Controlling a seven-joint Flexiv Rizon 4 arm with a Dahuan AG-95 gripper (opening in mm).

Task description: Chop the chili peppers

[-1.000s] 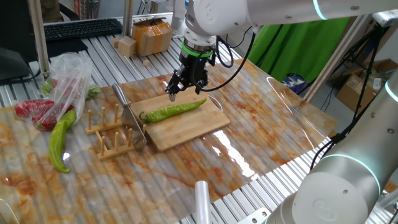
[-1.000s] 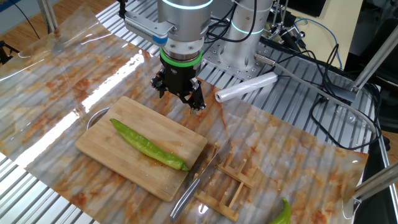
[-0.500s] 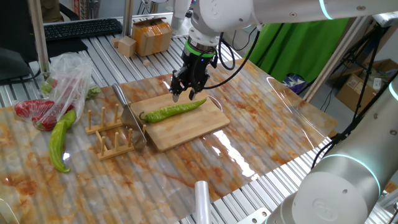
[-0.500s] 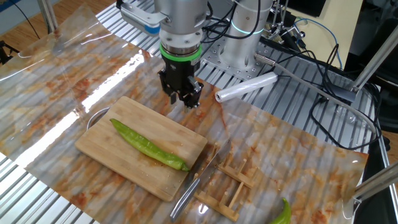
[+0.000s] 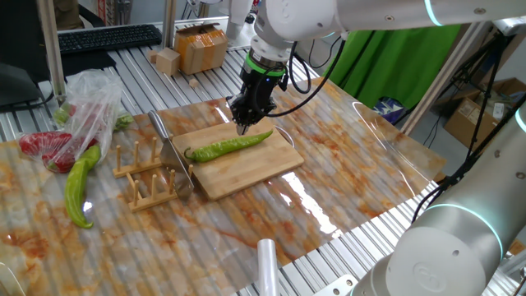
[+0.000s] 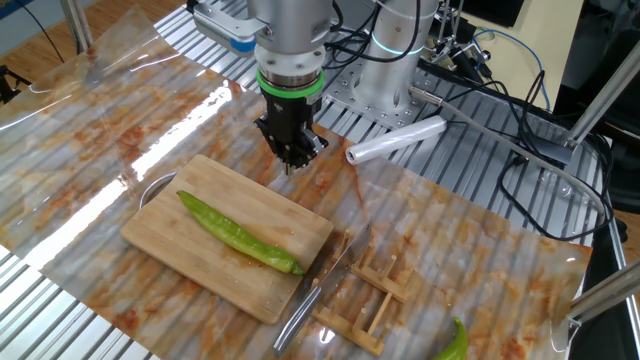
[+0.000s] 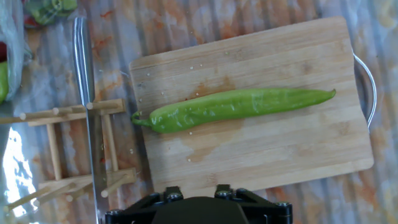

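One long glossy green chili pepper point(image 5: 230, 146) point(image 6: 238, 232) point(image 7: 239, 107) lies whole across a wooden cutting board point(image 5: 255, 168) point(image 6: 180, 250) point(image 7: 280, 162), its stem toward the knife rack. My gripper point(image 5: 244, 125) point(image 6: 291, 165) hangs above the board's far edge, just behind the pepper and clear of it. The fingers are pressed together and hold nothing. The hand view shows only the gripper's black body at the bottom edge; the fingertips do not show there.
A knife point(image 5: 168, 148) point(image 6: 315, 298) point(image 7: 84, 93) rests on a wooden rack point(image 5: 148, 177) point(image 6: 365, 300) beside the board. A paler curved pepper point(image 5: 80, 185) and a plastic bag point(image 5: 78, 111) with red peppers lie at the left. A film roll point(image 6: 395, 140) lies in front of the arm's base.
The fingers have gone from wide open to shut on nothing. The hand has stayed almost in place.
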